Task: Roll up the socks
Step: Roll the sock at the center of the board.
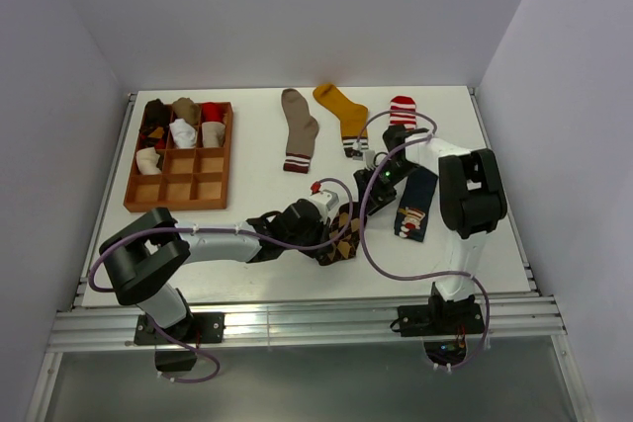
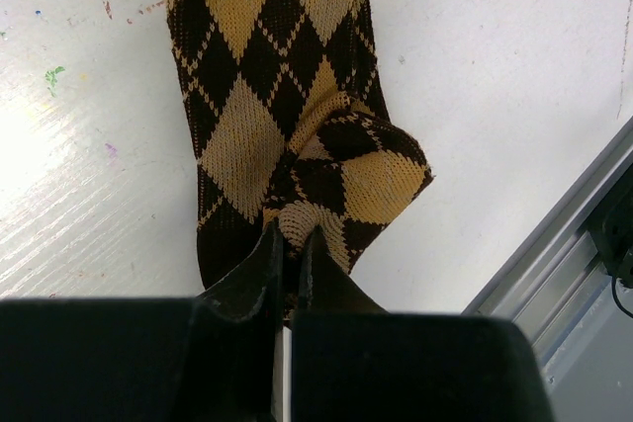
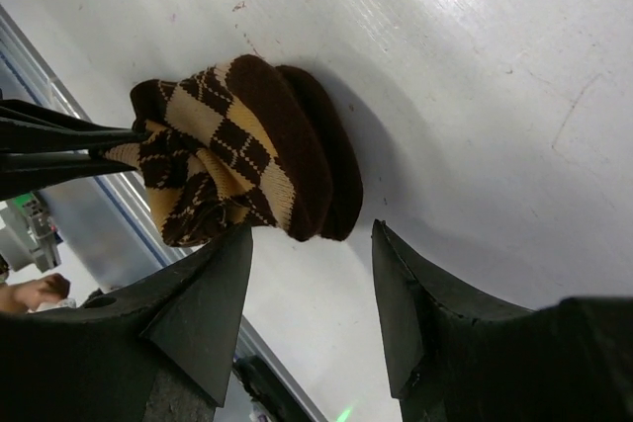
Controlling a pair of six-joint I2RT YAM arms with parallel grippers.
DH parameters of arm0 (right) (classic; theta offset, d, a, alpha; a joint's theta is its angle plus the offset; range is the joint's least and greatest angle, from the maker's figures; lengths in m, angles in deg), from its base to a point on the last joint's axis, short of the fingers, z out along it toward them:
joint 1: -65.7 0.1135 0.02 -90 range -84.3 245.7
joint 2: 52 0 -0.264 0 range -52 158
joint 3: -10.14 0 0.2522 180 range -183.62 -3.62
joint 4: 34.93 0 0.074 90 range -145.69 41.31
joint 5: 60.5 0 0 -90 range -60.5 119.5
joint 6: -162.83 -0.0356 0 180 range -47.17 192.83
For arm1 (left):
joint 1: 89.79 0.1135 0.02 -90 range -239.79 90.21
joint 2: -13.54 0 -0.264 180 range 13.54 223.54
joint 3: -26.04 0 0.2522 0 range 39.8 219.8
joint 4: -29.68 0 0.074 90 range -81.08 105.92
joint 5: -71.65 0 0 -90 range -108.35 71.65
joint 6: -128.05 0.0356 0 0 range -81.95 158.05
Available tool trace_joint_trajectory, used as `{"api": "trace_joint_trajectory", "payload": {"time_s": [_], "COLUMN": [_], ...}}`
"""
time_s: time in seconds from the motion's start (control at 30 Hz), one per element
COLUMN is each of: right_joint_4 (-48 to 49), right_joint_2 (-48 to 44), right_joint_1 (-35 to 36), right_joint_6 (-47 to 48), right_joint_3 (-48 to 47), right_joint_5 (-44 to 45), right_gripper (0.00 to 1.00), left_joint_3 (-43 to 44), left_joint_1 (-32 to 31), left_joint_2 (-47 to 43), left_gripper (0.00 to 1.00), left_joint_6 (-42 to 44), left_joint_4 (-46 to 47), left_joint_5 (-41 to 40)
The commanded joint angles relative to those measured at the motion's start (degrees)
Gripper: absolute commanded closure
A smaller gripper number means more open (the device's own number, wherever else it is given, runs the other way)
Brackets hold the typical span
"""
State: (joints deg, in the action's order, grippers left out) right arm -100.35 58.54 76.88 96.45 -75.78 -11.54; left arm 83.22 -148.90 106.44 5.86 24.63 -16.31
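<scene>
A brown argyle sock (image 1: 343, 231) lies near the table's front edge, its near end folded over into a loose roll (image 2: 346, 170). My left gripper (image 2: 292, 236) is shut on that folded end (image 3: 168, 160). In the top view the left gripper (image 1: 331, 236) sits low at the sock's left side. My right gripper (image 3: 312, 228) is open just short of the sock's dark cuff (image 3: 316, 160), with nothing between its fingers. From above, the right gripper (image 1: 369, 185) hovers over the sock's far end.
A taupe sock (image 1: 299, 128), a mustard sock (image 1: 343, 111) and a red-white striped sock (image 1: 403, 111) lie flat at the back. A navy sock (image 1: 415, 205) lies under the right arm. A wooden grid tray (image 1: 194, 192) at the left holds several rolled socks. The table's metal front rail (image 2: 584, 214) runs close by.
</scene>
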Motion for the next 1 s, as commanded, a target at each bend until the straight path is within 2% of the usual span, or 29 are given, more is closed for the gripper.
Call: {"api": "trace_joint_trajectory", "payload": {"time_s": [0.0, 0.33, 0.43, 0.47, 0.57, 0.67, 0.97], "right_joint_4": [-2.1, -0.3, 0.3, 0.9, 0.7, 0.5, -1.2], "right_joint_2": [1.3, 3.2, 4.1, 4.3, 6.1, 7.9, 13.4], "right_joint_1": [0.0, 1.8, 2.2, 2.4, 2.8, 3.3, 7.0], "right_joint_6": [-0.1, -2.3, -3.3, -3.7, -4.8, -5.2, -2.7], "right_joint_3": [-2.6, -2.1, -3.5, -3.9, -6.9, -10.3, -20.5], "right_joint_5": [-2.7, -1.8, -0.3, 0.2, 1.9, 3.9, 8.1], "right_gripper": [0.41, 0.43, 0.54, 0.65, 0.82, 0.89, 0.90], "left_joint_3": [0.7, 0.5, 0.4, 0.6, 1.6, 3.2, 13.2], "left_joint_1": [-0.5, -0.6, -0.6, -0.6, -0.7, -1.0, -1.1], "left_joint_2": [1.9, 1.5, 1.5, 1.5, 1.8, 1.9, 7.2], "left_gripper": [1.00, 1.00, 1.00, 1.00, 1.00, 1.00, 1.00], "left_joint_6": [0.9, 0.4, 0.5, 0.6, 1.2, 2.1, 4.5], "left_joint_4": [-4.2, -4.1, -4.2, -4.5, -6.1, -8.0, -19.4], "left_joint_5": [-1.3, -1.8, -1.8, -1.7, -1.8, -1.8, 1.0]}}
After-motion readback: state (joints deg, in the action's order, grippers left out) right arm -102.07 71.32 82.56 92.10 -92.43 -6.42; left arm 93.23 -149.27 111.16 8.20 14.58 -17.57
